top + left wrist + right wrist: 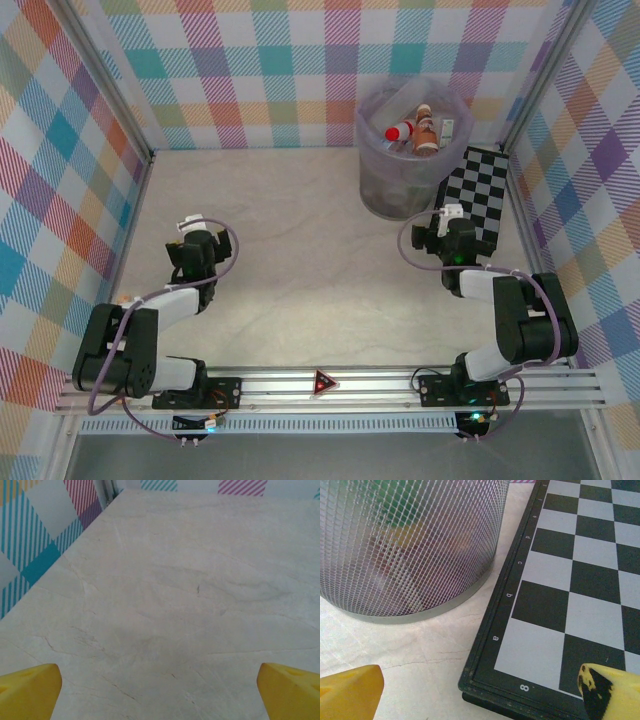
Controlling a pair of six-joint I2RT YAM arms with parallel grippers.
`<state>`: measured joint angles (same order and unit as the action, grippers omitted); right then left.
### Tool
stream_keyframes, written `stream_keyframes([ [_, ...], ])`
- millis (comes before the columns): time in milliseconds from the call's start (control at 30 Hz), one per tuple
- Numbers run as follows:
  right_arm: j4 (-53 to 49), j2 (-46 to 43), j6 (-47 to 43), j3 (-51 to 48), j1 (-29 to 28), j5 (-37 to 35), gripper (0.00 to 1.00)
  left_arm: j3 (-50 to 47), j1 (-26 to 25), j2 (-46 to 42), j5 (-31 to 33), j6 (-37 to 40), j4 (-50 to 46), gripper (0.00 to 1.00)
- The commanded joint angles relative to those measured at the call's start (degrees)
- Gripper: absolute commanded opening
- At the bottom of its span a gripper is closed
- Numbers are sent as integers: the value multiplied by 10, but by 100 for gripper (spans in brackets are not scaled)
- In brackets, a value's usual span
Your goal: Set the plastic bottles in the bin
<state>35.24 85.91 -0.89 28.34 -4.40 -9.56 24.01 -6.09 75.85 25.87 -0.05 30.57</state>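
Pictured far right on the pale stone-look table [300, 250]: translucent bin [385, 190], chessboard [480, 200] just right of it. Spread wide, gripping nothing: left gripper [160, 695] above bare table, right gripper [480, 695] over the chessboard's near-left corner. Heaped inside the bin: plastic bottles [420, 130].

One bin [400, 185], three plastic bottles [426, 131] visible in its mouth, one chequered board [482, 195] just beside it.

Bottles [417, 131] in bin [385, 188] beside board [478, 195]
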Motion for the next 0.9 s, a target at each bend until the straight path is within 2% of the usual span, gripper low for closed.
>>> stream_keyframes([
  [0, 53, -2, 3, -18, 6, 30, 99, -19, 13, -10, -6, 15, 18, 100],
  [100, 106, 4, 13, -49, 18, 47, 99, -18, 21, -5, -48, -6, 28, 100],
  [133, 168, 30, 13, -65, 22, 48, 99, -14, 21, -1, -64, -13, 27, 100],
  [200, 120, 16, 16, -54, 22, 50, 99, -10, 21, 13, -79, -30, 41, 100],
  [233, 159, 28, 15, -59, 21, 48, 100, -8, 21, 25, -80, -35, 58, 100],
  [267, 130, 19, 17, -52, 22, 48, 99, -4, 21, 40, -78, -43, 74, 100],
  [400, 134, 22, 21, -52, 26, 48, 99, 21, 18, 114, -76, -22, 117, 100],
  [467, 129, 21, 24, -51, 29, 51, 100, 32, -3, 125, -67, -3, 107, 100],
  [567, 128, 20, 24, -52, 29, 52, 99, -9, -2, 139, -86, 1, 186, 100],
  [600, 127, 20, 24, -52, 29, 52, 99, -24, 0, 163, -81, 6, 257, 100],
  [633, 129, 20, 24, -51, 29, 52, 100, -14, -1, 146, -87, -1, 198, 100],
  [667, 127, 20, 24, -51, 28, 53, 100, -8, 0, 141, -92, -1, 183, 100],
  [700, 128, 20, 24, -51, 29, 53, 100, -15, 0, 152, -89, 4, 219, 100],
  [867, 127, 20, 24, -51, 29, 53, 99, -14, 0, 147, -89, 1, 208, 100],
])
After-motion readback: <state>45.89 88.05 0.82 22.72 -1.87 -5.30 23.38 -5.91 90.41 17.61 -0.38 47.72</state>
